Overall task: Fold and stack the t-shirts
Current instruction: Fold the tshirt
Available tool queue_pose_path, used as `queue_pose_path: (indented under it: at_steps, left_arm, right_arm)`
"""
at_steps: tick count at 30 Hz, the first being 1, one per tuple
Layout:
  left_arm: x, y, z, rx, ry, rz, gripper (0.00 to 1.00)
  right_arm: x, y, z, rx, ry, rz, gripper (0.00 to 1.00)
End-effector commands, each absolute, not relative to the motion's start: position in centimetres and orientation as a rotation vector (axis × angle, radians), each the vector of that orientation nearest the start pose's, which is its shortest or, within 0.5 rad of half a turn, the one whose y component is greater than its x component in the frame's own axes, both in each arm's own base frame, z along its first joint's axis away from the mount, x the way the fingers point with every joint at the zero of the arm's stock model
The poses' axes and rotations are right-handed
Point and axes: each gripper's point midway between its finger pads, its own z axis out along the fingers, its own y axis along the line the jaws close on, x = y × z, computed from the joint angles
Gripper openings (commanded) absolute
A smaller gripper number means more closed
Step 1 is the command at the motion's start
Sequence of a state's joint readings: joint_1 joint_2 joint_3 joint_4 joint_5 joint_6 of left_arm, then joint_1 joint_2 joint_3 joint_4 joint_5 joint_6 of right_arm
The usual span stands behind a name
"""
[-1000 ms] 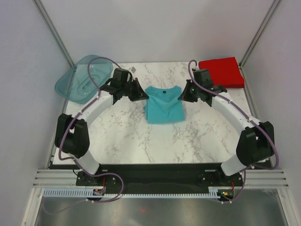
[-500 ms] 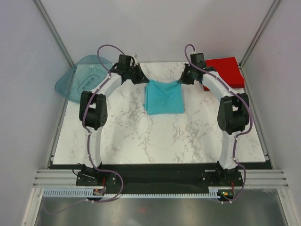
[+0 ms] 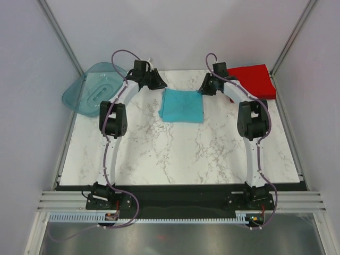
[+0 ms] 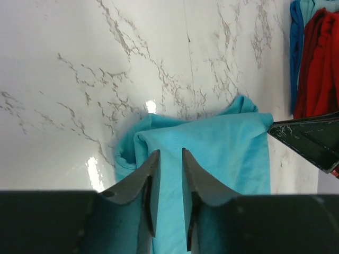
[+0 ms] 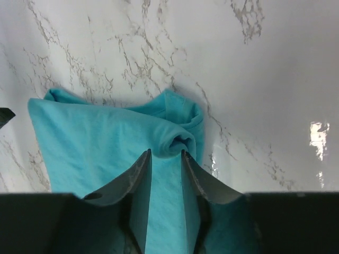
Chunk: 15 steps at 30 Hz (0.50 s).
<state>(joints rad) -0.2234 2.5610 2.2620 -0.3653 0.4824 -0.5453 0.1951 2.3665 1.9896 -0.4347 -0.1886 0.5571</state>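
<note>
The turquoise t-shirt lies as a folded square at the back middle of the table. My left gripper is at its far left corner and my right gripper at its far right corner. In the left wrist view the left gripper has its fingers slightly apart over the turquoise cloth. The right gripper is also open, just behind a rolled fold of the cloth. The red t-shirt, a folded square, sits at the back right corner.
A translucent teal plastic tray lies at the back left, overhanging the table edge. The white enclosure walls stand close behind both grippers. The marble tabletop stretches from the turquoise shirt to the arm bases.
Both arms stretched toward the back of the table, taking the turquoise shirt's far edge with them. The shirt now lies shorter and squarer. Both grippers went from shut to slightly open.
</note>
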Motion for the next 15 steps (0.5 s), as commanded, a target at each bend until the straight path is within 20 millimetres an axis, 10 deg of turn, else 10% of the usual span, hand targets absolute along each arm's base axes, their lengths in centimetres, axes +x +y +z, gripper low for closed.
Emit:
queue_pose_path:
  at_steps: [1, 7, 15]
  left_arm:
    - [62.4, -23.3, 13.1, -0.001, 2.175, -0.911, 0.33]
    - [59.7, -21.1, 12.3, 0.038, 2.234, -0.772, 0.37]
    - [52.9, -20.9, 9.0, 0.143, 2.371, -0.758, 0.4]
  right_arm:
    - [60.3, 16.9, 11.3, 0.234, 2.275, 0.64, 0.38]
    - [56.4, 16.6, 13.6, 0.061, 2.287, 0.669, 0.51]
    - [49.8, 17.3, 10.2, -0.14, 2.423, 0.772, 0.56]
